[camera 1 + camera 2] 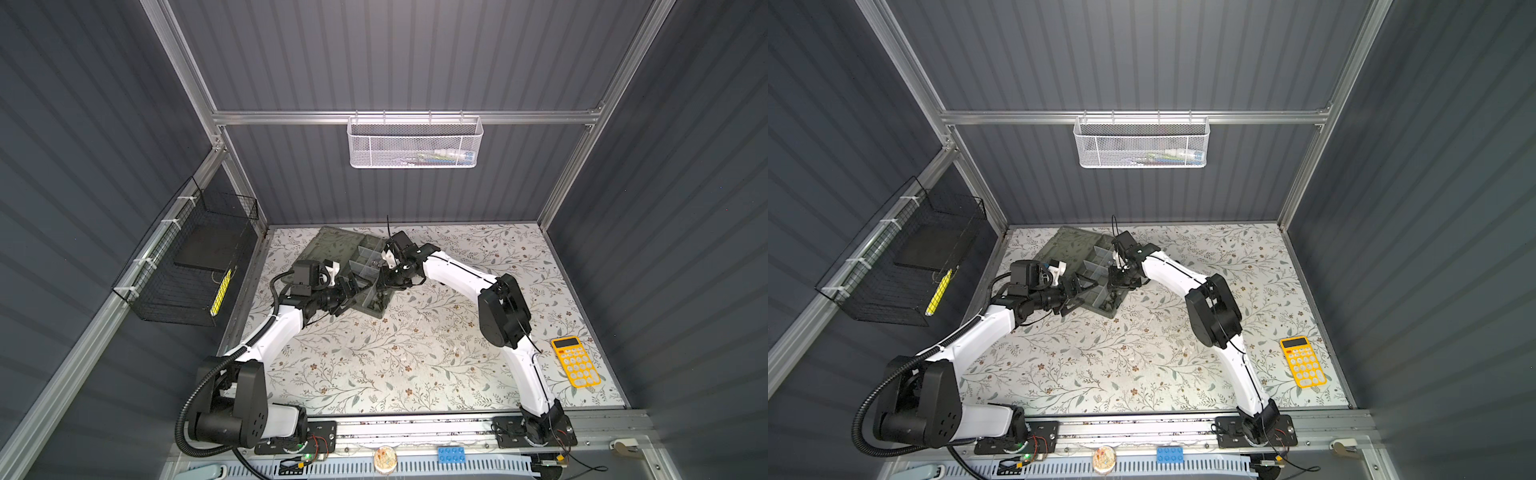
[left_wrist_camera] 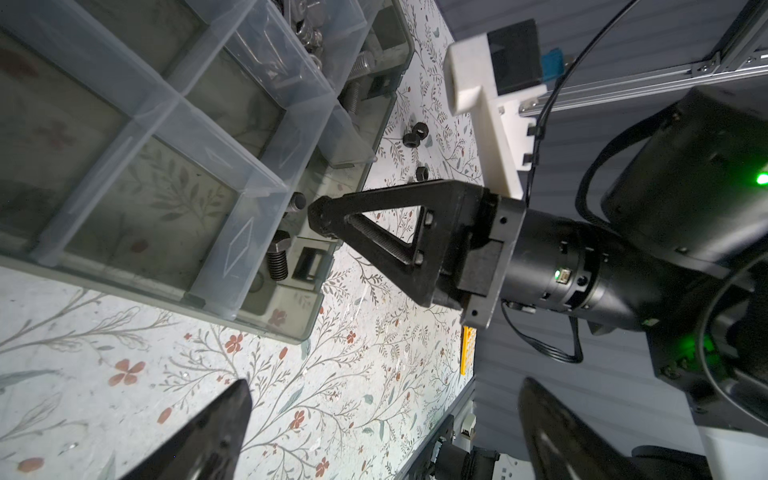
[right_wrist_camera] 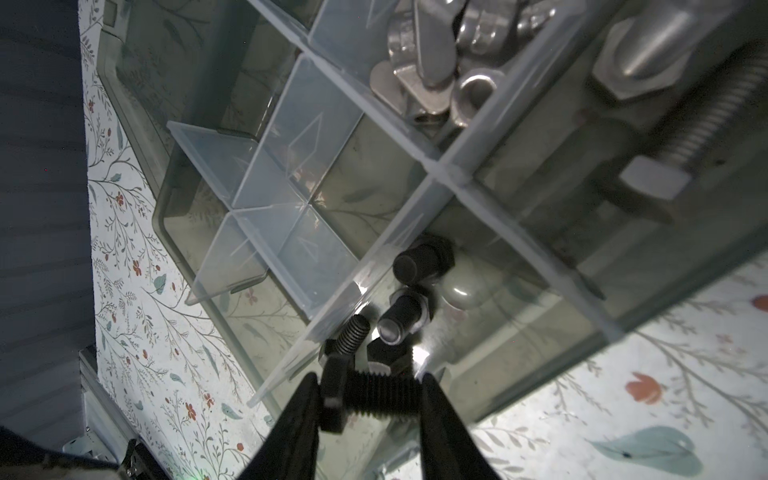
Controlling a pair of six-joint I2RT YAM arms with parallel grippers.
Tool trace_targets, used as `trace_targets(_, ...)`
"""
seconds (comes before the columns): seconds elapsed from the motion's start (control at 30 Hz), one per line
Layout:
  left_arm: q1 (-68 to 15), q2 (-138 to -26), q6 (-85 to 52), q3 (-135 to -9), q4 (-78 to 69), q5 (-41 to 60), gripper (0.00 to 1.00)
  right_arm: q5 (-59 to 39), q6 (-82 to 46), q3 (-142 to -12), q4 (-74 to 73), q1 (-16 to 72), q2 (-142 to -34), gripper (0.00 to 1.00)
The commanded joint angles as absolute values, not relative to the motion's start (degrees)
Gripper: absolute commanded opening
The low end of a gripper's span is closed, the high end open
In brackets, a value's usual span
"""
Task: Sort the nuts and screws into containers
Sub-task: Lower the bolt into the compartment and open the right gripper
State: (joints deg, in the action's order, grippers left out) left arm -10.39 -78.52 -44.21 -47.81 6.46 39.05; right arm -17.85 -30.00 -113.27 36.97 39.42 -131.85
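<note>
Black and coarsely threaded, the screw [image 3: 374, 395] lies crosswise between the tips of the right gripper [image 3: 369, 380]. Its head is against one finger and the end of its shank against the other, so the claw pinches it end to end just over the organizer box [image 2: 274, 311]. That box, grey-green and see-through with pale dividers [image 3: 286, 174], sits toward the far left of the floral tabletop [image 1: 415, 353], its lid [image 1: 332, 245] folded open toward the far left corner. Under the held screw, in the compartment at the box's near corner, several more black screws [image 3: 419, 262] lie in a loose heap. Silver winged nuts [image 3: 428, 70] fill a compartment farther in, with silver screws [image 3: 685, 124] next to them (blurred, being so close to the lens). A few black nuts [image 2: 415, 135] lie loose on the tabletop just beside the box. The right arm reaches in from the near right edge, elbow raised, wrist bent down over the box. The left arm stretches from the near left corner, and the left gripper [image 2: 384, 386] hovers at the box's left edge, spread wide, holding nothing.
</note>
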Motion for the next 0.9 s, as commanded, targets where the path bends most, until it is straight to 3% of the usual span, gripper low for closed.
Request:
trace_targets(0.0, -10.06, -77.26, -44.30, -47.46, 6.58, 40.14, 1.00, -17.40, -30.04, -114.63, 37.53, 39.55, -133.02, 0.41)
trace_targets(0.23, -10.00, -77.44, -44.16, -47.85, 6.87, 40.08, 1.00, -17.30, -29.85, -114.77, 37.55, 39.55, -132.91, 0.44)
trace_targets(0.57, -10.02, -74.85, -38.23, -52.68, 16.20, 35.39, 1.00, -16.19, -29.05, -114.55, 37.79, 39.55, -129.17, 0.57)
trace_targets(0.7, -10.02, -74.37, -37.09, -53.57, 17.92, 34.02, 1.00, -14.90, -28.74, -113.07, 36.99, 39.38, -126.50, 0.67)
trace_targets(0.77, -10.02, -74.44, -36.96, -53.82, 18.11, 33.59, 1.00, -14.36, -28.33, -111.73, 36.32, 39.21, -124.83, 0.78)
trace_targets(0.83, -10.02, -74.61, -36.99, -54.18, 18.33, 33.41, 1.00, -13.13, -27.77, -110.18, 35.65, 39.11, -123.10, 0.98)
trace_targets(0.87, -10.11, -74.62, -37.00, -54.43, 18.52, 33.35, 1.00, -12.23, -27.56, -109.10, 35.26, 38.94, -122.05, 0.99)
